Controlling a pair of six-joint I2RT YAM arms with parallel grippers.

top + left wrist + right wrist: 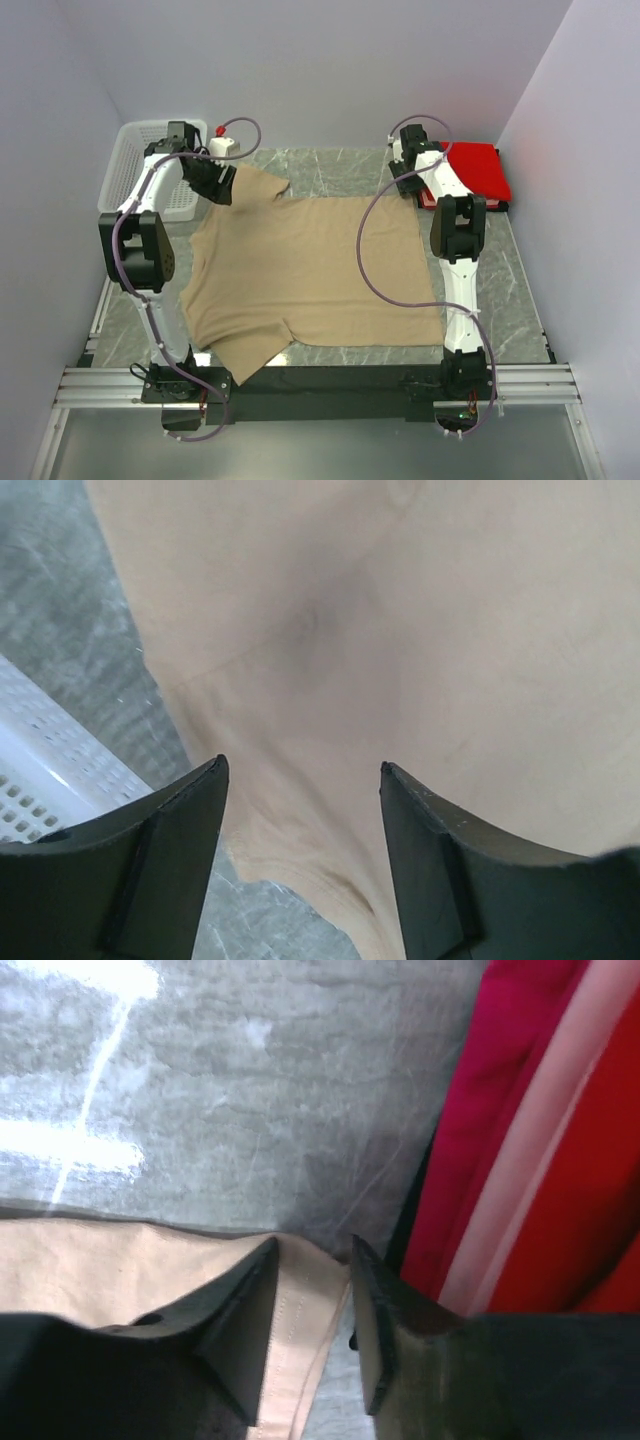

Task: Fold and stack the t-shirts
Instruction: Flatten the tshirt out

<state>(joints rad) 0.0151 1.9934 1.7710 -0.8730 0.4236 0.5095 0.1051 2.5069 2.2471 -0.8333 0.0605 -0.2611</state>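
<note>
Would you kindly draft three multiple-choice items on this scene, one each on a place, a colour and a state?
1. Where on the table does the red t-shirt lie? A. near left corner B. far right corner C. middle
2. What colour is the spread-out t-shirt? A. blue B. tan C. green
3. What is the state of the left gripper? A. open B. shut on cloth C. shut, empty
Key: 1 B, it lies beside the right arm; 2 B, tan cloth covers the middle; 3 A, its fingers stand wide apart.
</note>
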